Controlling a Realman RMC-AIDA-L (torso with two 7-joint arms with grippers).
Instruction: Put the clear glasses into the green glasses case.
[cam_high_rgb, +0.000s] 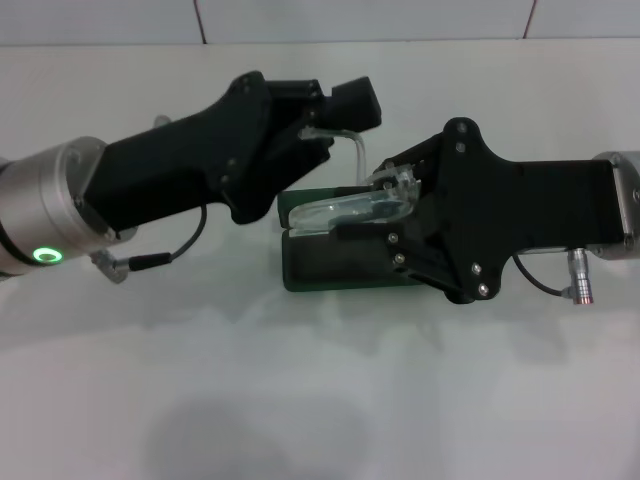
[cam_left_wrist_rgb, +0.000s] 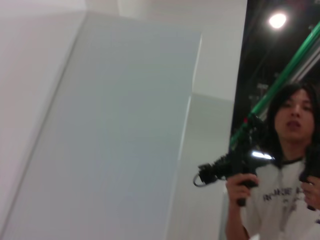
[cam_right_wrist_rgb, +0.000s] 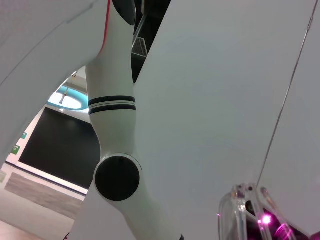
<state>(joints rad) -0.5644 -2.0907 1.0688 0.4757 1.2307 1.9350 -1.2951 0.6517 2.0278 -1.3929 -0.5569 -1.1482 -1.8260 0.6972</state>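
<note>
The green glasses case (cam_high_rgb: 330, 268) lies open in the middle of the white table, its lid standing up behind it. The clear glasses (cam_high_rgb: 345, 212) hang high above the case's back half, lenses along its length. My right gripper (cam_high_rgb: 395, 195) comes in from the right and is shut on the right end of the frame; a clear piece of the glasses (cam_right_wrist_rgb: 243, 212) shows close up in the right wrist view. One thin curved arm of the glasses (cam_high_rgb: 357, 148) rises into my left gripper (cam_high_rgb: 318, 135), which is shut on it above the case's back left corner.
The white table (cam_high_rgb: 300, 400) stretches out in front of the case. A cable loop (cam_high_rgb: 175, 255) hangs under the left arm. A person (cam_left_wrist_rgb: 287, 150) stands off to the side in the left wrist view. A white robot column (cam_right_wrist_rgb: 117, 150) stands left of centre in the right wrist view.
</note>
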